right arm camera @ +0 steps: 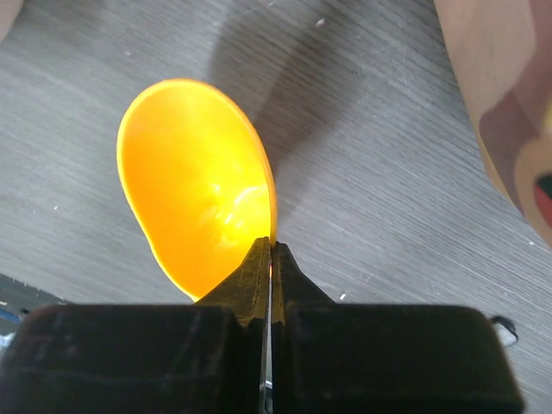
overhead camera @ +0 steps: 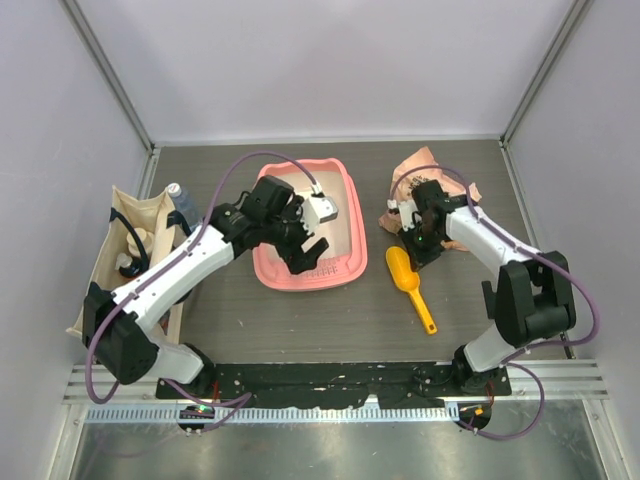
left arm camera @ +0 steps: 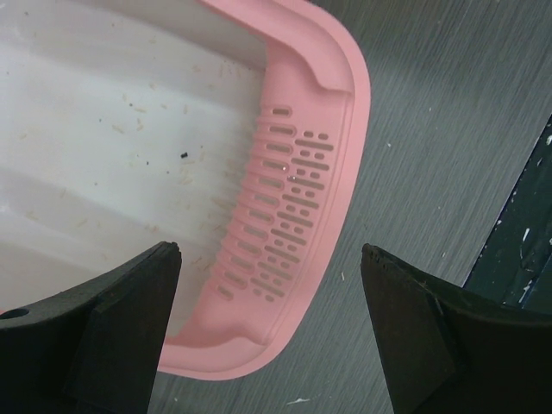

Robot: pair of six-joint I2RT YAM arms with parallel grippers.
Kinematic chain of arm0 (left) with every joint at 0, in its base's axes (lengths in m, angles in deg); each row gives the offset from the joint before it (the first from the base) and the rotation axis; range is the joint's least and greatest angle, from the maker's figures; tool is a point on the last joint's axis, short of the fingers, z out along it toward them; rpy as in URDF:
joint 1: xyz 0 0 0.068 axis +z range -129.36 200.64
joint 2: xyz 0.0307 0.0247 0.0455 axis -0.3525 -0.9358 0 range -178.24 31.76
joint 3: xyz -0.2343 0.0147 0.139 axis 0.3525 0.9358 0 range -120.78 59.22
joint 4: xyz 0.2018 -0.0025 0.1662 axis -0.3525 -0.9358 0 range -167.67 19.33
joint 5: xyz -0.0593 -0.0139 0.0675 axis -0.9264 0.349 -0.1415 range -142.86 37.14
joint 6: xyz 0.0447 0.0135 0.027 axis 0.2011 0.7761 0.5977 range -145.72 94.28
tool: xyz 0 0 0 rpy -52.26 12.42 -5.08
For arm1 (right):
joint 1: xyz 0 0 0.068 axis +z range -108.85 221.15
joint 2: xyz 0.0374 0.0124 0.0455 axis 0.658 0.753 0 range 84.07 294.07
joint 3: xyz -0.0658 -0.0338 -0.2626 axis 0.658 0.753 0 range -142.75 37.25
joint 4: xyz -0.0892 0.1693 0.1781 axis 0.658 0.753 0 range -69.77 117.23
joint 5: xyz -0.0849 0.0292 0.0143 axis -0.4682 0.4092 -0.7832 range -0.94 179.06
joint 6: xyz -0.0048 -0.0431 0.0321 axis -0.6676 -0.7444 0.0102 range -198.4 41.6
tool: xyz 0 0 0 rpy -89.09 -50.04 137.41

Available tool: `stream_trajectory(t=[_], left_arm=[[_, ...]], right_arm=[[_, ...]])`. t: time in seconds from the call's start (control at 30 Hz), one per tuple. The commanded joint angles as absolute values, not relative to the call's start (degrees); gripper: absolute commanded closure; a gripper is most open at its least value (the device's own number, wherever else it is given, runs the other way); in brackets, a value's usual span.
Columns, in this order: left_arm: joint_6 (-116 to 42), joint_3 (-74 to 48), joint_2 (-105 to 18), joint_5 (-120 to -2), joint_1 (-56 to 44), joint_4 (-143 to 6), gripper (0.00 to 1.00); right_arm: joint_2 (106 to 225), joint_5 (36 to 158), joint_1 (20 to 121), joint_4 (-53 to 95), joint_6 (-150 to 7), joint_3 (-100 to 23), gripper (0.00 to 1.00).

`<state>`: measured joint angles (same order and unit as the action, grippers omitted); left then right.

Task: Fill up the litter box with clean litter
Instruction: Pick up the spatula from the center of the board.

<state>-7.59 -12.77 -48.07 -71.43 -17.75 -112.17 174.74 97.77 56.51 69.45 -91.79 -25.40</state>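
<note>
Pinching the scoop (right arm camera: pixel 198 181) is the right tool (right arm camera: pixel 270 250) (left tool (left arm camera: pixel 272 250) gapes wide above the litter box (left arm camera: pixel 345 103)).

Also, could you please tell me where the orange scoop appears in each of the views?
Top external: scoop on the table, right of the litter box.
Left wrist: not in view.
Right wrist: scoop centre-left, at the right gripper.
Shared landmark: the grey wood-grain table.
</note>
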Motion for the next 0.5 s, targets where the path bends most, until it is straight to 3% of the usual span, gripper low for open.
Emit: stream_trajectory(t=[0.0, 0.3, 0.47], left_arm=[[-10.4, -18.6, -49.4, -76.1, -19.0, -109.2, 0.11], [-25.3, -31.7, -57.5, -85.3, -19.5, -103.6, 0.05], [-39.1, -32.6, -61.0, -87.6, -19.5, -97.0, 0.04]], right_arm=[[165.7, 101.0, 56.4, 73.4, -97.5, -28.3, 0.99], [161.2, 105.9, 61.0, 75.2, -104.0, -41.2, 0.99], [161.3, 108.8, 62.9, 75.7, -104.6, -44.7, 0.99]])
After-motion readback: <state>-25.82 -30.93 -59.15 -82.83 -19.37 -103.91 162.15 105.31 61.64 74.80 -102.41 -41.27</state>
